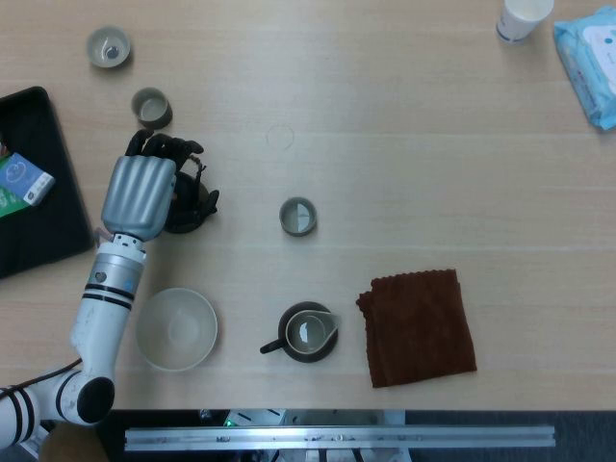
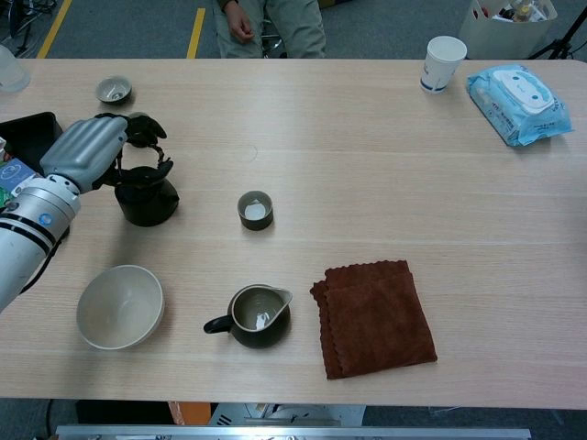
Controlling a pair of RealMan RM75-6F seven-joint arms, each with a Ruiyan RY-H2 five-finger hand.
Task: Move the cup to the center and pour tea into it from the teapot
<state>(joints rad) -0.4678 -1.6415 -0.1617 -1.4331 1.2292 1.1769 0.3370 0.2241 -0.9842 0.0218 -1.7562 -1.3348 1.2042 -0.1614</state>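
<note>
The dark teapot (image 1: 190, 208) (image 2: 147, 198) stands upright on the table at the left. My left hand (image 1: 141, 192) (image 2: 84, 152) hovers over its left side with the fingers (image 1: 166, 145) stretched out past the looped handle, gripping nothing. The olive cup (image 1: 297, 216) (image 2: 255, 210) stands alone near the table's middle, well to the right of the teapot, with a pale glint inside. My right hand shows in neither view.
A pale bowl (image 1: 176, 329) and a dark pitcher (image 1: 308, 332) sit near the front edge, with a brown cloth (image 1: 419, 325) to their right. Two more small cups (image 1: 151, 107) (image 1: 108, 45) stand behind the teapot. A black tray (image 1: 29, 207) lies far left; a paper cup (image 1: 525, 17) and wipes (image 1: 589, 58) lie far right.
</note>
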